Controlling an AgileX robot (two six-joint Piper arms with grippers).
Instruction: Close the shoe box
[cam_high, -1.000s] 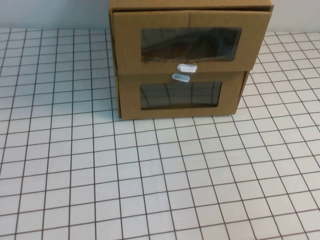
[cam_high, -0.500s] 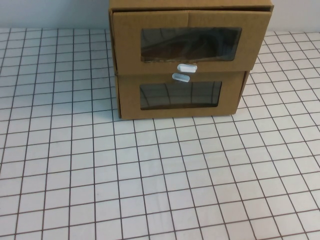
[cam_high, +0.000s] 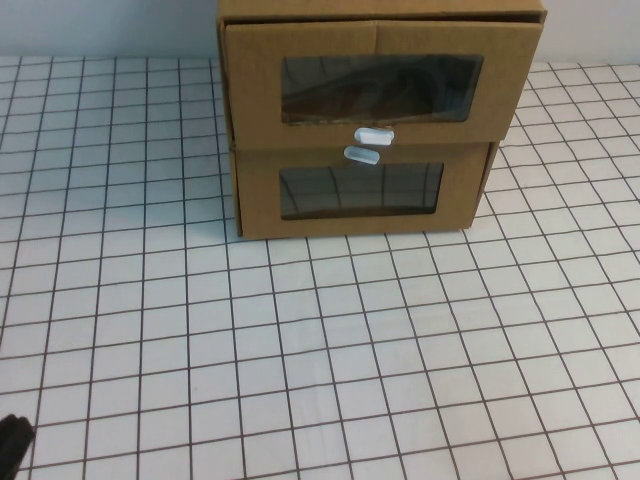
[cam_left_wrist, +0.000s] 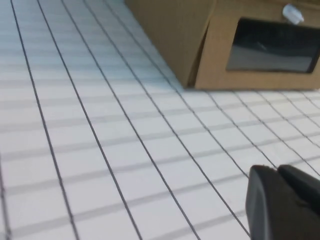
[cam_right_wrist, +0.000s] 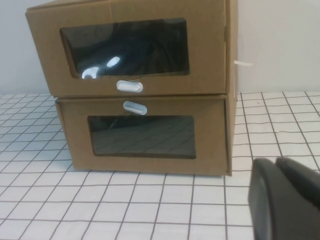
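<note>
The brown cardboard shoe box (cam_high: 258, 110) stands at the back middle of the table, two stacked drawers with dark clear windows. The upper drawer (cam_high: 380, 38) sticks out a little past the lower drawer (cam_high: 462, 192). Two white pull tabs (cam_high: 374, 135) sit close together between the windows. My left gripper (cam_high: 12, 440) shows only as a dark tip at the near left corner, far from the box; in the left wrist view (cam_left_wrist: 276, 168) it is shut and empty. My right gripper (cam_right_wrist: 275, 161) is out of the high view; it is shut, empty, facing the box (cam_right_wrist: 145, 95).
The table (cam_high: 320, 350) is a white surface with a dark grid. A plain pale wall (cam_high: 100, 25) stands behind the box. In the left wrist view the box's left side (cam_left_wrist: 175, 35) lies ahead across the grid.
The dark tip of my left gripper has come into the near left corner of the high view. The box has not moved.
</note>
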